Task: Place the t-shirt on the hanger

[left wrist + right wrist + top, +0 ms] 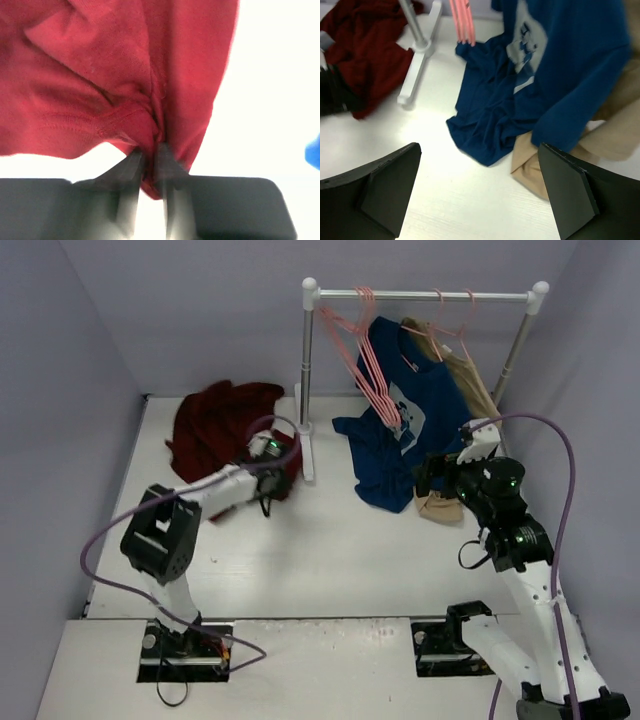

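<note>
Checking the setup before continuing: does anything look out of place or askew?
Yes. The navy garment droops from the rack, its lower half pooled on the table, partly covering a slumped tan garment. The t-shirt lies crumpled by the rack's foot, pinched in the left hand.

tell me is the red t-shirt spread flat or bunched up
Bunched up: the red t-shirt lies in a crumpled heap of folds, one edge pinched in the left tool.

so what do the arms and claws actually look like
Both the left arm and right arm have white links with chunky black joints, small green lights near the wrists, and a looping purple cable each. The left claw and right claw have plain matte black fingers, wedge-shaped, with no markings visible.
</note>
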Tool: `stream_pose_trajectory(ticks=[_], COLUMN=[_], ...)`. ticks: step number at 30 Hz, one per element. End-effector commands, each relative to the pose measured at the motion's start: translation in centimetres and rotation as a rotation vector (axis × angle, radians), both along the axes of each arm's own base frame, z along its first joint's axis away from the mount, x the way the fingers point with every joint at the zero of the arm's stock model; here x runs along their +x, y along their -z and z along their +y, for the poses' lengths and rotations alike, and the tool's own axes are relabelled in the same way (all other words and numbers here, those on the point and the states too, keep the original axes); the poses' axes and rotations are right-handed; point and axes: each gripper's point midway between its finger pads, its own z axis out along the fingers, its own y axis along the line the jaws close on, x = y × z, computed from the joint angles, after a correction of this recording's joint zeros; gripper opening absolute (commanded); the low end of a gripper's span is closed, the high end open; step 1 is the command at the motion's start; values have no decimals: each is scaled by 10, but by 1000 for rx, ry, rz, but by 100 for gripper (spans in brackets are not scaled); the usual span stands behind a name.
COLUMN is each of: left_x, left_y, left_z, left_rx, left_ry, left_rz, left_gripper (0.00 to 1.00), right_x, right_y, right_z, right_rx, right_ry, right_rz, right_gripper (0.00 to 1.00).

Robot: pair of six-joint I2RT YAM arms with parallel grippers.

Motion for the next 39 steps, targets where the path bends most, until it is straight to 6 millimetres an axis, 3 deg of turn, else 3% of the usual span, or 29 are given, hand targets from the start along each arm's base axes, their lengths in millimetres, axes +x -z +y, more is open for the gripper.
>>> stream_pose_trajectory(ticks=[1, 2, 4, 5, 9, 11, 14, 16, 17, 19, 21, 24, 28, 34, 39], left_x=[-49, -60, -70, -73, -93, -113, -142, -162, -168, -175, -175, -175, -183, -202, -199], left_y=[-63, -66, -81, -90, -94, -83, -58, -38, -31, -18, -17, -27, -45, -17, -2], left_z=[-57, -62, -52, -47, -24, -18, -15, -13, -12, -6, -5, -12, -35, -42, -33], left_rx=[-108, -92, -54, -45, 31, 44, 35, 23, 26, 39, 44, 26, 80, 91, 142], left_ry=[73, 104, 126, 129, 173, 201, 201, 189, 183, 162, 162, 186, 366, 396, 345], left_rz=[-106, -101, -122, -143, -134, -88, -1, 52, 69, 99, 101, 74, 2, 97, 112], left_gripper=[30, 36, 52, 56, 59, 59, 59, 59, 59, 59, 59, 59, 60, 61, 62], right_x=[7, 7, 5, 4, 0, -9, -16, -19, -18, -12, -7, -2, -3, 6, 16], right_y=[-19, -16, -8, -3, 24, 45, 79, 117, 125, 139, 147, 162, 186, 198, 210], right_z=[33, 38, 48, 56, 81, 103, 117, 123, 125, 131, 136, 142, 144, 151, 155], right_rx=[19, 17, 14, 14, 7, -3, -25, -29, -17, 10, 6, -27, -60, -24, -22], right_ry=[-167, -185, -220, -242, -290, -334, -342, -327, -320, -312, -323, -349, -369, -369, -351], right_rz=[-42, -36, -12, 1, 81, 134, 210, 298, 311, 318, 321, 357, 408, 419, 424], right_gripper=[100, 100, 100, 100, 100, 100, 99, 97, 95, 89, 84, 82, 85, 86, 87])
